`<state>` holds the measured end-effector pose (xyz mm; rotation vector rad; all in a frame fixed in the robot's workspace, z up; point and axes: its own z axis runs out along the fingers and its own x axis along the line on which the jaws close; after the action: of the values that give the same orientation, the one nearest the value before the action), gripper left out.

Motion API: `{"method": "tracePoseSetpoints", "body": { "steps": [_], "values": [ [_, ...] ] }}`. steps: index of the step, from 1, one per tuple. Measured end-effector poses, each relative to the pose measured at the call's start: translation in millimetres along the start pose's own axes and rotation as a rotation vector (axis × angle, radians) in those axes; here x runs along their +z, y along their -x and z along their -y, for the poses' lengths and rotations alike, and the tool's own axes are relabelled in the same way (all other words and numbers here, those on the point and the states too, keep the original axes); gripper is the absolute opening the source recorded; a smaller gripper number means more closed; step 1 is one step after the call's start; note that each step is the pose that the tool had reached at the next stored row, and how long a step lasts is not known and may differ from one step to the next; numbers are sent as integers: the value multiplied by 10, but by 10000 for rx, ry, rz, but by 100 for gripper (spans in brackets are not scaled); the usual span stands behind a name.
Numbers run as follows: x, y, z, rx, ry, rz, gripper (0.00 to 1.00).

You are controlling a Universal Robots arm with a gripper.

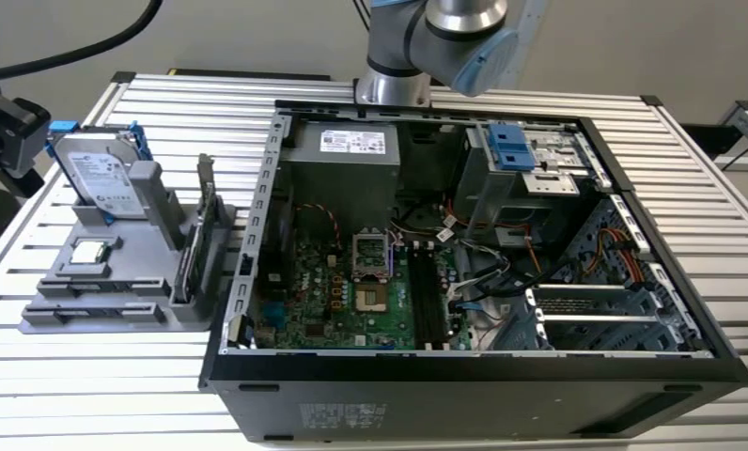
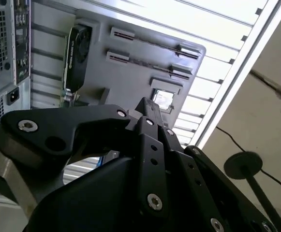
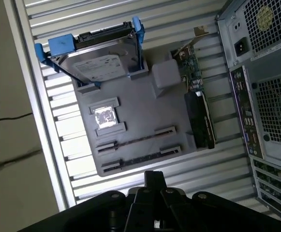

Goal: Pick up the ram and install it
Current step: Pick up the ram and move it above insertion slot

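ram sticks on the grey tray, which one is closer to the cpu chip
The ram stick right beside the cpu chip; the other ram stick lies along the grey tray's outer edge.

Slatted metal table (image 1: 675,169) with open computer case (image 1: 475,404) beside grey parts holder (image 1: 85,315).
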<state>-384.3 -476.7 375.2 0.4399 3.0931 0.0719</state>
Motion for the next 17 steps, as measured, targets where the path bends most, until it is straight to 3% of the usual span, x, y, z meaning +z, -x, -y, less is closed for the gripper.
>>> {"method": "tracePoseSetpoints", "body": {
  "steps": [17],
  "values": [
    [0,0,0,1165,-11,56,0]
  ]
}}
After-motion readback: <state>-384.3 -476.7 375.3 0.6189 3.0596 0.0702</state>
